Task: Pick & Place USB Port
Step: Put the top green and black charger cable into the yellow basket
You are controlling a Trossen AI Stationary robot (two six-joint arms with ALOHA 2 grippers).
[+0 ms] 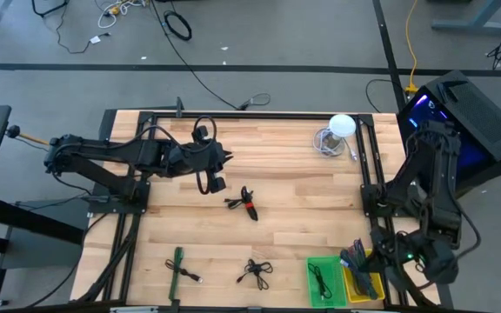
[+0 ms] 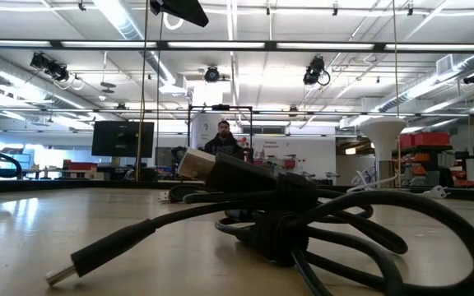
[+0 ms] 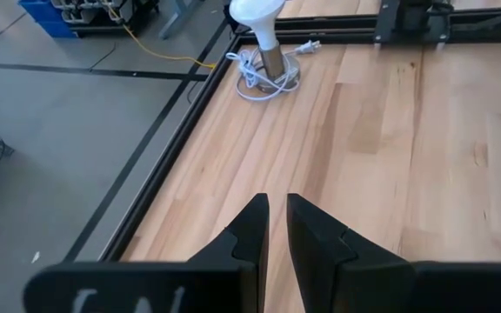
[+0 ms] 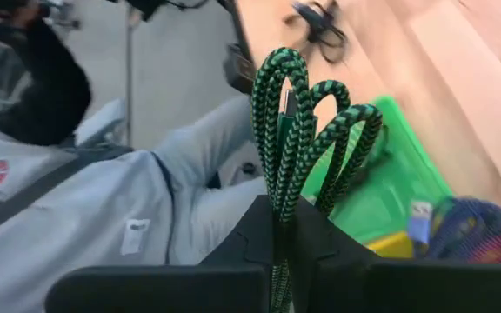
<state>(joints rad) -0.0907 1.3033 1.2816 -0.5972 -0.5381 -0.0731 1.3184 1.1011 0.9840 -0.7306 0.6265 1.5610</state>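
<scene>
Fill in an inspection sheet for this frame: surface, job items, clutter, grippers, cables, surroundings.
Surface: wooden table inside a black frame.
Job's things: green bin and yellow bin at the near right edge, each holding cables; green braided cable held by the right gripper.
Clutter: white lamp with its coiled cord at the far right.
Grippers: left gripper above the table's middle, almost closed, holding nothing; right gripper shut on the green braided cable near the bins.
Cables: black-and-red cable at centre; black cable and green cable near the front edge.
Surroundings: person in light clothing beside the table; another person far behind.
</scene>
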